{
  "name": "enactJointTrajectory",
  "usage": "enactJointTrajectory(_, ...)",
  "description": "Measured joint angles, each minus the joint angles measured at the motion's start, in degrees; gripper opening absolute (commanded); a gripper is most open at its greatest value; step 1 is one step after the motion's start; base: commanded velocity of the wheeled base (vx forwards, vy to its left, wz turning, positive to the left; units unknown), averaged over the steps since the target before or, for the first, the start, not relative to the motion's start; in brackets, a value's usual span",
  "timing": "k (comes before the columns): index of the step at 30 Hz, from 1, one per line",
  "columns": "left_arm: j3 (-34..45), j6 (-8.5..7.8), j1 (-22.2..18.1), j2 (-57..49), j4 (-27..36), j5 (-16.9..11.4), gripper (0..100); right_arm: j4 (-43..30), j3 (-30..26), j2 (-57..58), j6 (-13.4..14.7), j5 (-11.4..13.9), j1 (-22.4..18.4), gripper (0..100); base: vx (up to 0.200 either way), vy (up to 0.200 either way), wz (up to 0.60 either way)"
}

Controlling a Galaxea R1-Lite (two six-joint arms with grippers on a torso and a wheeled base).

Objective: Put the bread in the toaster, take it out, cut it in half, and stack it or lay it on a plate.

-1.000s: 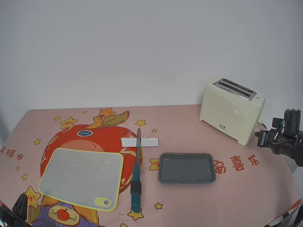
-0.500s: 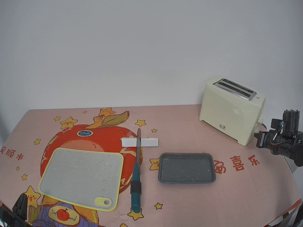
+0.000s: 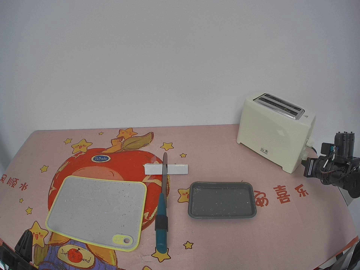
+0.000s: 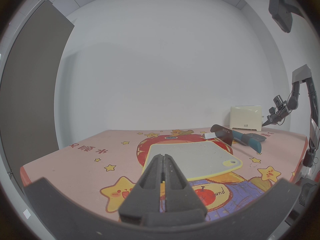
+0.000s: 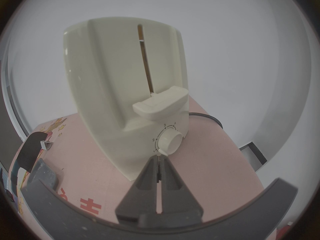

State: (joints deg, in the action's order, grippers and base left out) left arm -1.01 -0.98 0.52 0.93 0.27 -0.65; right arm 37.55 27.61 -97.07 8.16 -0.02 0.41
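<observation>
I read right end effector (image 5: 159, 162) closed, empty, tip just beside round white dial (image 5: 170, 141) on cream plastic 2-slot toaster (image 5: 106, 84). Left end effector (image 4: 163, 160) closed, empty.

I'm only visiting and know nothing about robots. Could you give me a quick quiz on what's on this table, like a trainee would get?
1. True or false: bread lies on the board.
2. What lies between the board and the plate? A knife, B fork, C cup.
3. Fill in: the right end effector hangs beside the ____.
Key: 1 false; 2 A; 3 toaster.
</observation>
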Motion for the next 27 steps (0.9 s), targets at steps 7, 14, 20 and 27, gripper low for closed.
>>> enactJointTrajectory(7,0.00,0.00,0.00,0.00,0.00,0.00,0,-0.09,-0.16,-0.39,0.00,-0.73,0.05,0,0.000,0.000,0.00)
enactJointTrajectory(14,0.00,0.00,0.00,0.00,-0.02,0.02,0,0.17,-1.27,0.49,-1.29,-0.84,0.10,0,0.000,0.000,0.00)
enactJointTrajectory(20,0.00,0.00,0.00,0.00,-0.02,0.00,0,-0.20,-2.12,3.39,-1.89,-0.79,0.32,0,0.000,0.000,0.00)
enactJointTrajectory(27,0.00,0.00,0.00,0.00,0.00,0.00,0,-0.22,-2.50,5.10,-2.00,-0.77,0.60,0,0.000,0.000,0.00)
